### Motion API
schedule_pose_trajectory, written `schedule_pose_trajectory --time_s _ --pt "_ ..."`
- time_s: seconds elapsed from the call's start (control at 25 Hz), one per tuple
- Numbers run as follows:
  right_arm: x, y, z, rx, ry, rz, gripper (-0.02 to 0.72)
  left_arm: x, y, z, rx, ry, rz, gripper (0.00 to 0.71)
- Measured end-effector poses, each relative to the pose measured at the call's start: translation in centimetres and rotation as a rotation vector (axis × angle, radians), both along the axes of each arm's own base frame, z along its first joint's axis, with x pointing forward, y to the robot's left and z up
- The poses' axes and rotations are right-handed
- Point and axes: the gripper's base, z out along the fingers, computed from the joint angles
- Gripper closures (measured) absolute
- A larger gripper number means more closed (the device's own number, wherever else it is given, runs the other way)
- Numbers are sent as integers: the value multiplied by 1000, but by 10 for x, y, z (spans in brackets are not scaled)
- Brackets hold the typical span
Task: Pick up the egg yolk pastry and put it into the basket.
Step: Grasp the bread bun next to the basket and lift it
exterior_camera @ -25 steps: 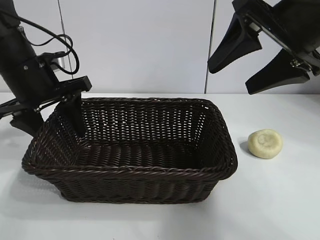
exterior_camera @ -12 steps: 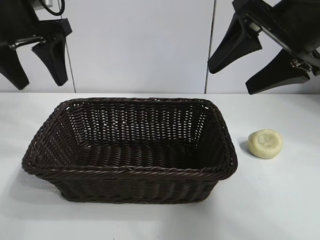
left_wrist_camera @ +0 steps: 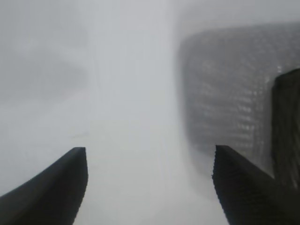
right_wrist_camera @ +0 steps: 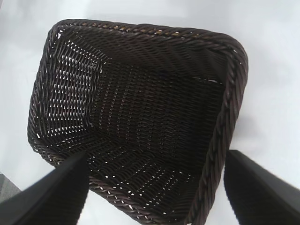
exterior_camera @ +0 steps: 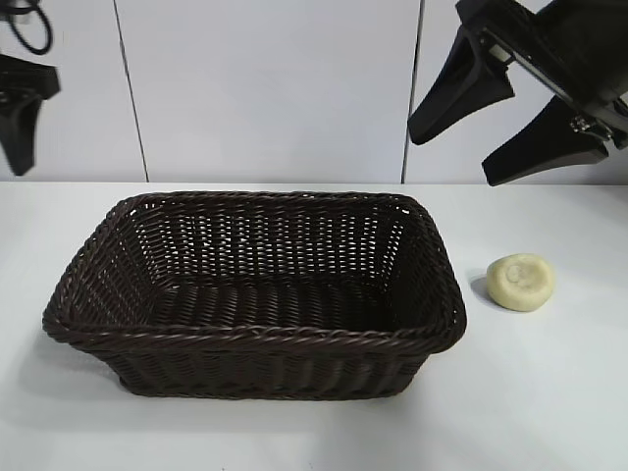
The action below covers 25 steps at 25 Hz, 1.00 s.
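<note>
Since the earlier frames only the left arm has changed place: its gripper (exterior_camera: 18, 118), which stood against the basket's left wall, has lifted clear and swung out to the upper left edge of the exterior view, where just one dark finger shows; its own wrist view has both fingers spread apart over bare table with nothing between them. Nothing else has shifted. Largest in the scene is the white table (exterior_camera: 549, 392), and on it the basket (exterior_camera: 255, 339), dark brown wicker with a braided rim, empty inside as the right wrist view confirms. Above and to the right of it hangs the right gripper (exterior_camera: 496, 123), tilted down toward the basket, its jaws wide apart and holding nothing. Smallest is the egg yolk pastry (exterior_camera: 521, 282), lying on the table just beside the basket's right end, apart from the wicker and below the right gripper. By my reading the pick has not yet begun, and the task stands at its very start. The next move likely falls to the right arm, which is nearer: bring its open fingers down to straddle the pastry, then close gently, since so soft a bun would probably dent under a hard squeeze.
</note>
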Motion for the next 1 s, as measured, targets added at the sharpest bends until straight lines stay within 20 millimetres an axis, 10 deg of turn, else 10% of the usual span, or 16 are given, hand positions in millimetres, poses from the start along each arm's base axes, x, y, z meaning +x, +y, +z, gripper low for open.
schedule_pose_trajectory --time_s 0.4,1.0 --pt "0 0 0 0 0 0 136 -20 -2 15 -19 -11 6 168" --pt "0 0 0 0 0 0 136 -195 -4 37 -24 -94 4 168"
